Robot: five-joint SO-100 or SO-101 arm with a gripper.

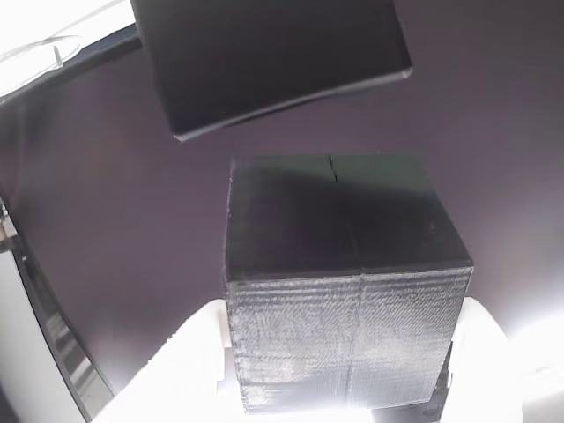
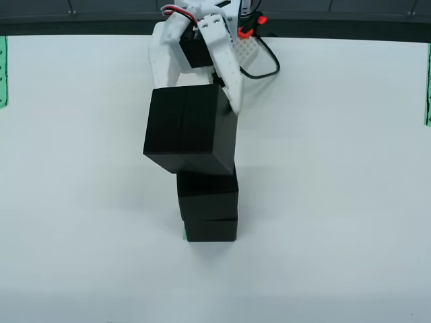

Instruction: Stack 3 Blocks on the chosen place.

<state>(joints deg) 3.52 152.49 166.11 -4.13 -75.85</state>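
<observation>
Ridged matte black cube (image 2: 188, 128) sits clamped in the white tool (image 2: 202, 94) above two stacked cubes (image 2: 209, 205).

In the view from above, two blocks (image 2: 209, 205) stand stacked at the centre of the bench (image 2: 337, 202), one on the other. A third block (image 2: 190, 129) sits above them, tilted and offset toward the left of the frame, between the fingers of the hand (image 2: 195, 101), which reaches in from the top centre. In the view that rides on the hand, that held block (image 1: 344, 291) fills the lower centre, with another block's (image 1: 273, 62) top at the upper edge.
</observation>
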